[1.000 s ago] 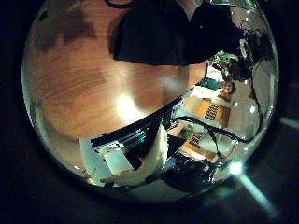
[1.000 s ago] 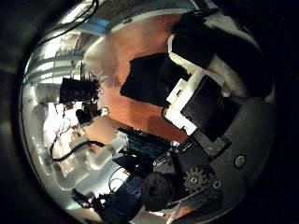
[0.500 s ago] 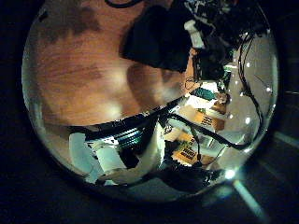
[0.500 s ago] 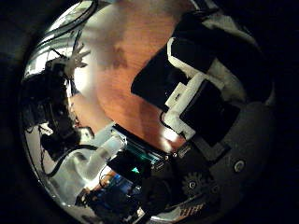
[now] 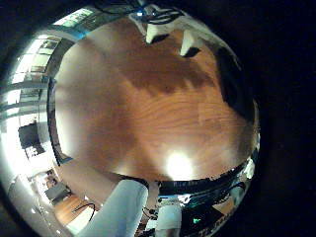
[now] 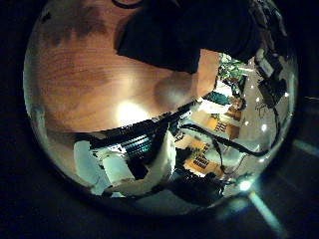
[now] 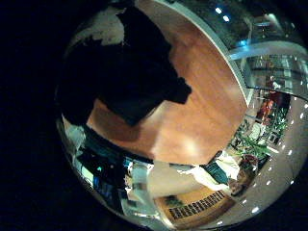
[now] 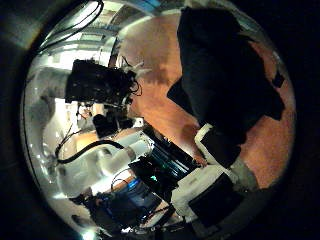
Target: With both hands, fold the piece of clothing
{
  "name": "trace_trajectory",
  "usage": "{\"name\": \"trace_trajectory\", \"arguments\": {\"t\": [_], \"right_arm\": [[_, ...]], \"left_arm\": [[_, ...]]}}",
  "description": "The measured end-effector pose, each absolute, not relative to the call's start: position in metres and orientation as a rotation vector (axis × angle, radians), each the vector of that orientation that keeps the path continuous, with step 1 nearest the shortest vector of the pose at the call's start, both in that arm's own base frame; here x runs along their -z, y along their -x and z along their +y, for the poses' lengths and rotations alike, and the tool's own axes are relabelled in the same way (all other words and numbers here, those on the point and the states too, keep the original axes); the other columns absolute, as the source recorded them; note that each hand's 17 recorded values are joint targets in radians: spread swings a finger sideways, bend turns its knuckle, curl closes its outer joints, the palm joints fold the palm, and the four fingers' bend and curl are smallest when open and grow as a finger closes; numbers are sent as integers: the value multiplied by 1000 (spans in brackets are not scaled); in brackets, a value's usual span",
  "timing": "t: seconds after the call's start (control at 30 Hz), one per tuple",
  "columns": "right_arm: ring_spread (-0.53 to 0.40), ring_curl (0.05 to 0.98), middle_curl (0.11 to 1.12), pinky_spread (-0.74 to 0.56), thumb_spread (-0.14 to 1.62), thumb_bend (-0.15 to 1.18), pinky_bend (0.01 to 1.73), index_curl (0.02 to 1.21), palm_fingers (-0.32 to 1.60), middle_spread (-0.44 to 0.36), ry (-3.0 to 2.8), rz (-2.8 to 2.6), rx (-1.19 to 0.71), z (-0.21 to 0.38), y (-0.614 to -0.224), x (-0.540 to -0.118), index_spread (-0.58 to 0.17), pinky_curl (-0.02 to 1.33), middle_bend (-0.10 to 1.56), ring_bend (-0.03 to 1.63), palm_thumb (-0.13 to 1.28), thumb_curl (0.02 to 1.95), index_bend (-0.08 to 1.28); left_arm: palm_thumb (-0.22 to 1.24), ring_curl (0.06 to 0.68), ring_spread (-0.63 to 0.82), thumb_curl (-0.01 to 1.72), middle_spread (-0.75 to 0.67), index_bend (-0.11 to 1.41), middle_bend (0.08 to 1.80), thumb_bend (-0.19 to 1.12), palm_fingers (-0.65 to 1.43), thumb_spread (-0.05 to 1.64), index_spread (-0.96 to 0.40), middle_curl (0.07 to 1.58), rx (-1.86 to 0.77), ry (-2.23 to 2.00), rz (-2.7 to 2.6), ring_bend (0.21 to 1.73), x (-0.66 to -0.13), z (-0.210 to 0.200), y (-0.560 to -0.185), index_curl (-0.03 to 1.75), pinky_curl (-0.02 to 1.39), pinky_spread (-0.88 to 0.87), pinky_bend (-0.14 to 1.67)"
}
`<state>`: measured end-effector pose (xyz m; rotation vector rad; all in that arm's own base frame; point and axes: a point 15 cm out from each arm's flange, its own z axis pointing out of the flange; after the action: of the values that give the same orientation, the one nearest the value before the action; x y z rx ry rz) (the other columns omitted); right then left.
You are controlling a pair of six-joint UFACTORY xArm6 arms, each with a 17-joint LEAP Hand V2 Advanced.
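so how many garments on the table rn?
1: a dark piece of clothing lying on the wooden table, seen in both right palm views and at the edge of the left thumb-side view. No others visible.

Fisheye-warped views; lamp glare on the table (image 5: pixel 178 163), dark shadowed edges.

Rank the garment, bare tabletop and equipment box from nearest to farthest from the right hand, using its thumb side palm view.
1. Garment: lying on the table, right by the right hand.
2. Bare tabletop: beside the garment, farther out.
3. Equipment box: past the table's edge, off it.
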<state>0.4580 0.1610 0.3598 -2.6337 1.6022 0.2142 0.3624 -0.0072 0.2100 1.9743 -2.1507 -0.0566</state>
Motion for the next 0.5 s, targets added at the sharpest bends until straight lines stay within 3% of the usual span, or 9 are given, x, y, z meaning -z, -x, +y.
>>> {"name": "trace_trajectory", "arguments": {"t": [0.17, 0.3, 0.5], "right_arm": [[-62, 351, 367, 182, 1294, 10, 1026, 398, 107, -206, 2547, 1680, -158, 119, -461, -385, -415, 564, 335, 966, 936, 555, 201], [-51, 328, 374, 266, 1287, -4, 944, 403, 100, -236, 2548, 1740, -205, 100, -457, -378, -424, 531, 356, 897, 951, 555, 204], [27, 283, 367, 383, 1288, -13, 819, 389, 54, -195, 2578, 1733, -267, 88, -449, -374, -424, 454, 332, 781, 925, 546, 187]], "left_arm": [[188, 211, 481, 272, 257, 157, 209, -16, 83, 1213, 61, 385, 64, -1974, -2158, 562, -226, -19, -366, 291, 319, 519, 303], [190, 212, 481, 272, 260, 157, 204, -17, 80, 1211, 61, 384, 70, -1969, -2170, 562, -243, -33, -364, 293, 320, 521, 303], [192, 210, 482, 272, 261, 157, 203, -16, 80, 1215, 61, 384, 82, -1998, -2162, 561, -260, -35, -345, 294, 321, 522, 302]]}}
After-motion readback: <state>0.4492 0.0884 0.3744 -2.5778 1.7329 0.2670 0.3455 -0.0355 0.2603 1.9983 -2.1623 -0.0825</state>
